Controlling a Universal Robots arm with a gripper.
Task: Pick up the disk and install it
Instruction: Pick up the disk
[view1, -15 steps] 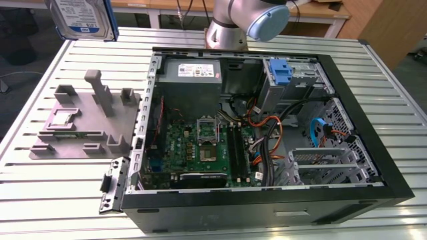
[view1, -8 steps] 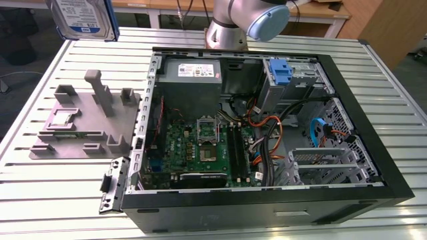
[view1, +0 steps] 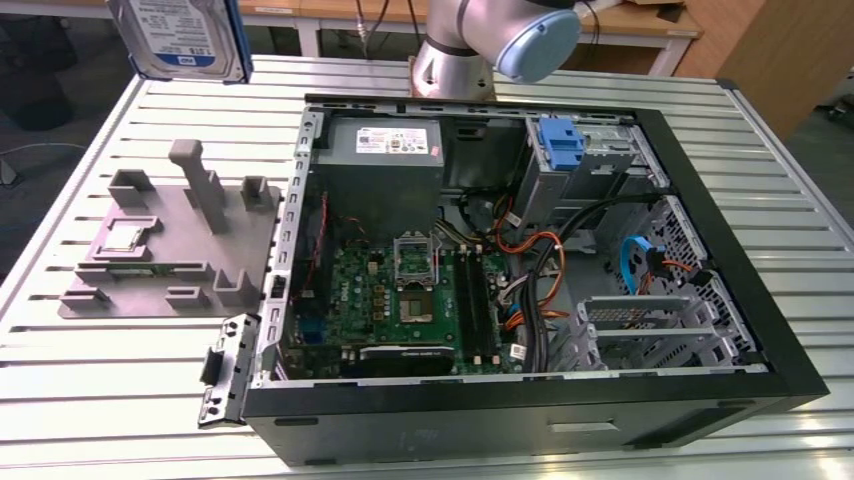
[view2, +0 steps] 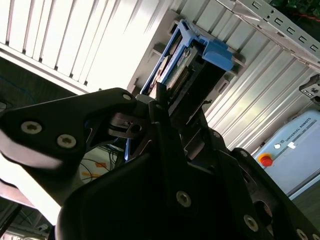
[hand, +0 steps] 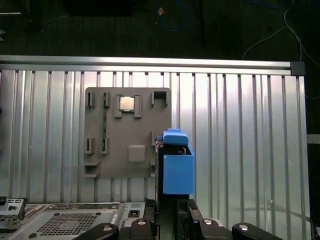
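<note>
Exterior view first, pls: where was the disk (view1: 180, 40)? asked tech 1.

Tech 2: Up in the air at that view's far left, above the table (view1: 107, 400) and well apart from the PC case (view1: 787, 370). Its label faced the camera.

Tech 1: And the jaws?

Tech 2: In the second wrist view the gripper (view2: 172, 117) was closed on one end of the disk, w/ the blue frame sticking out beyond the fingers. So the pick-up looked done. The step in hand was prob. the carry; install not yet done.

Tech 1: What did the install ask for?

Tech 2: As a judgement only: the disk had to be turned, lined up w/ a free slot of the drive cage (view1: 607, 150), and go in straight w/o catching the cables (view1: 541, 262) near it.

Tech 1: Contents of the case?

Tech 2: It lay open. Inside were the motherboard (view1: 400, 300), the power supply (view1: 380, 145), orange and black cables, and the cage w/ a blue bracket (view1: 561, 145) in it. Beside the case lay a grey fixture plate (view1: 147, 270). In the first wrist view one pocket of it held a chip (hand: 126, 103).
</note>
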